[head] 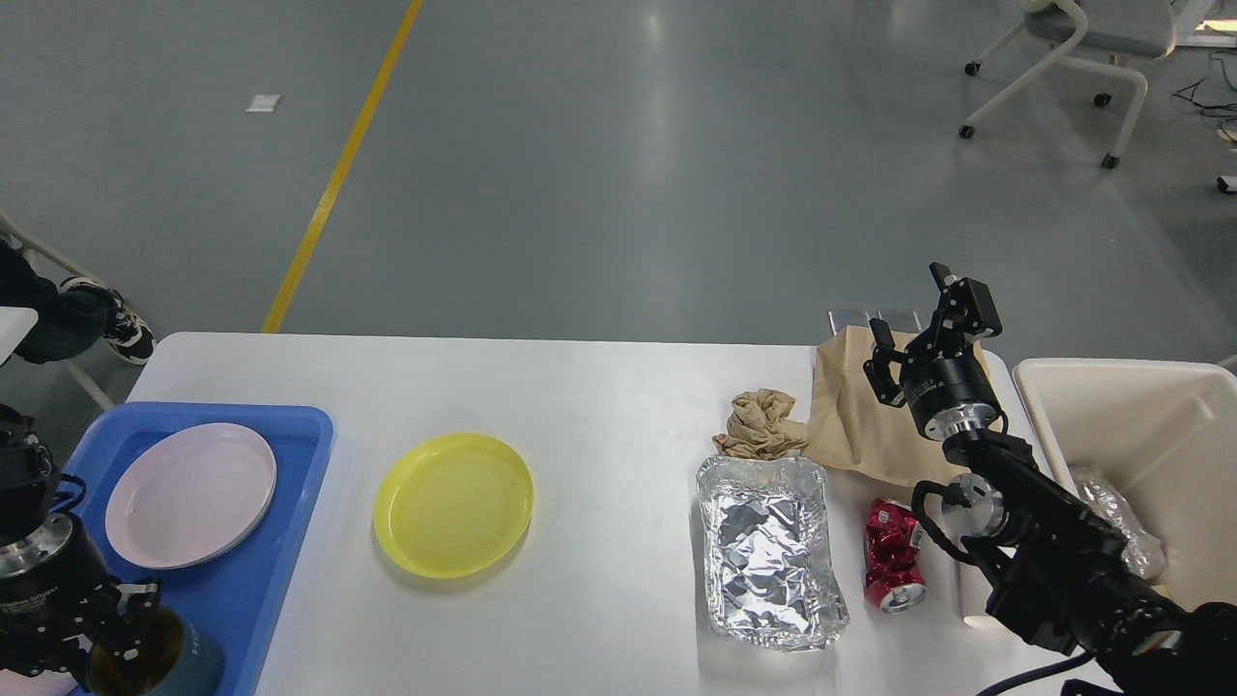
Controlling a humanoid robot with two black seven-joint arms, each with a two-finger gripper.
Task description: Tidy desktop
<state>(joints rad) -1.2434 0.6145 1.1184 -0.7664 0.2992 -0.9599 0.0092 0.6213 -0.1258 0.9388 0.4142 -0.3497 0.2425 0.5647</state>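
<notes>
We find the desktop (599, 406) directly before us, filling the lower half of the view, and only partly tidied. Sorted so far: 1 pale plate (190, 494) lies in the blue tray (290, 503) at the left edge, and some clear crumpled wrapping (1111, 517) sits in the cream bin (1140, 425) at the right. Still loose on the surface are 1 yellow plate (453, 504), 1 foil tray (770, 551), 1 crushed red can (894, 556), 1 ball of brown paper (763, 425) and 1 flat brown paper bag (860, 425). Our right gripper (904, 329) hovers above the bag, fingers apart and holding nothing. Our left gripper (116, 619) is low over the tray's near corner beside a dark cup (159, 657); we cannot tell its state. We judge most of the work remains.
</notes>
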